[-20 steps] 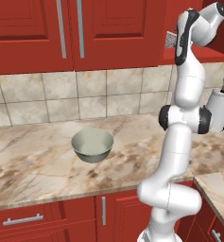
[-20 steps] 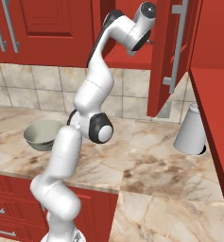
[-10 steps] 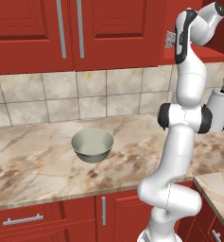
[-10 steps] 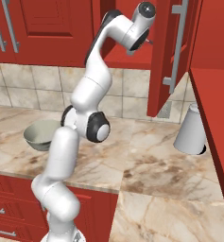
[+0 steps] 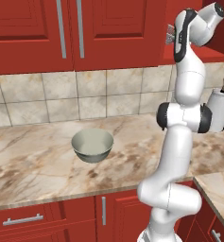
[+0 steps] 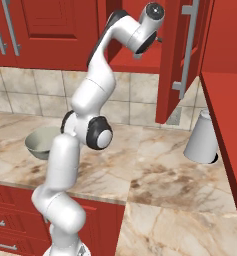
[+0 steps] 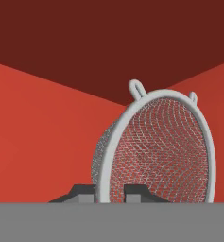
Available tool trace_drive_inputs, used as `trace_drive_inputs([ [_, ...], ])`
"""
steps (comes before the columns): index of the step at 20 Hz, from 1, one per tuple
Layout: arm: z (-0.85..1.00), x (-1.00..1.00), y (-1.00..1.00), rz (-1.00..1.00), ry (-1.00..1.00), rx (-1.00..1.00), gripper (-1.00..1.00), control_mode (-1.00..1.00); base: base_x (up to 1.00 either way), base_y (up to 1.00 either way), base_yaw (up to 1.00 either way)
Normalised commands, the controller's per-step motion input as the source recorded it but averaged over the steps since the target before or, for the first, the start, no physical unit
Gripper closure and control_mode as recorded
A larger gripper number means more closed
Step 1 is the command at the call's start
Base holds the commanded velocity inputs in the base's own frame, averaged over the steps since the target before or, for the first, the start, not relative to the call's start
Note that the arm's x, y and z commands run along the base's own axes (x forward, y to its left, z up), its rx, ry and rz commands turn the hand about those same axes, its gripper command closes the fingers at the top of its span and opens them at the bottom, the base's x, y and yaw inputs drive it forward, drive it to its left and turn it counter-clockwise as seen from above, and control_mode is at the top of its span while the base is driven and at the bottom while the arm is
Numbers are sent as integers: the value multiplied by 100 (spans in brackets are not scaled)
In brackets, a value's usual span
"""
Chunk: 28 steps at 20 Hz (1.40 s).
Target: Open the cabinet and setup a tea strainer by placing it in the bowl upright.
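A: Where is the strainer (image 7: 156, 146)?

B: Inside the open cabinet (image 6: 182, 55), standing on edge directly ahead of the gripper (image 7: 110, 193).

A: Held?

B: The rim sits between parted fingertips; I cannot tell whether they clamp it. The bowl (image 5: 92, 145) waits below-left on the counter (image 5: 33, 156).

The cabinet (image 6: 182, 55) stands open, its red raised-panel door swung out toward the room, the vertical silver bar handle (image 6: 189, 47) on its face. Inside, against the red interior, the tea strainer (image 7: 158, 149) is a round silver mesh basket with a pale rim, tipped on edge so its open mouth faces outward, two small loops at the rim's top. The bowl (image 5: 92, 145) sits upright on the marble counter (image 5: 33, 156) below, deep, grey-green, smooth-rimmed, well apart from the cabinet.
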Motion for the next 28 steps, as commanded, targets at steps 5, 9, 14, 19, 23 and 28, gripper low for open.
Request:
trace_drive_inputs([
  [5, 0, -17, 0, -1, -3, 0, 100, -100, 0, 0, 0],
  [9, 0, -40, 3, -9, -11, 0, 100, -100, 0, 0, 0],
  [14, -3, -57, 2, -14, -9, 0, 100, -100, 0, 0, 0],
  [19, -22, -73, 9, -13, -7, 0, 100, -100, 0, 0, 0],
  [23, -28, -80, 15, -13, -12, -2, 100, -100, 0, 0, 0],
  [28, -15, -54, 19, -12, -6, -8, 100, -100, 0, 0, 0],
])
